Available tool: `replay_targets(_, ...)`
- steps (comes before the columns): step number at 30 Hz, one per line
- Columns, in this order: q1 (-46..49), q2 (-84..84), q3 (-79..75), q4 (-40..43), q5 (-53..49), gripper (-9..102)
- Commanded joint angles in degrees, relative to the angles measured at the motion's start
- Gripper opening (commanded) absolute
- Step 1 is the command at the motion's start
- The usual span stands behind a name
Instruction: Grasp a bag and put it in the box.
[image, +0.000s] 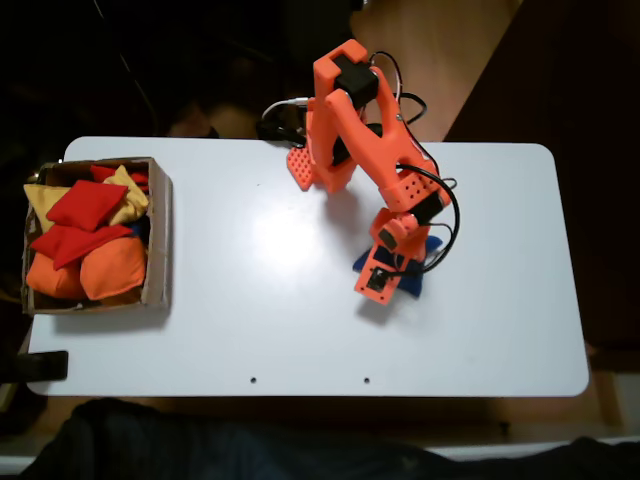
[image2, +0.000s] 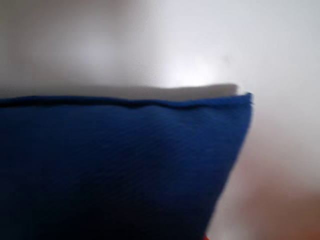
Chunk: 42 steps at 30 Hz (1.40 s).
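The royal-blue bag (image: 363, 262) lies on the white table right of centre in the fixed view, mostly covered by the orange arm. My gripper (image: 381, 284) is down on top of it, and only blue corners poke out around it. The wrist view is very close and blurred: the bag (image2: 125, 165) spreads over the lower left, its seamed edge running across the middle. The fingers are not clear enough to tell whether they stand open or shut. The brown cardboard box (image: 160, 232) sits at the table's left edge, far from the gripper.
Red (image: 85, 203), yellow (image: 128, 197) and orange (image: 112, 268) beanbags fill the box. Black cables (image: 280, 118) bunch at the back by the arm's base. A black clamp (image: 40, 366) grips the front left corner. Bare white table (image: 260, 300) lies between the box and the arm.
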<state>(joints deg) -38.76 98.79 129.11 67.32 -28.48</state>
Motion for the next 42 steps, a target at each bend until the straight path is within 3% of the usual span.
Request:
replay_targets(1,-0.26,0.09,0.88,0.00,-1.41,37)
replay_targets(7,-0.26,2.11,0.88,-0.44,-2.64,22)
replay_targets(17,0.00,6.94,1.14,-0.62,-1.93,10)
replay_targets(30,0.79,17.14,-0.79,0.62,4.22,1)
replay_targets(42,5.01,23.55,-5.45,3.08,8.96,0)
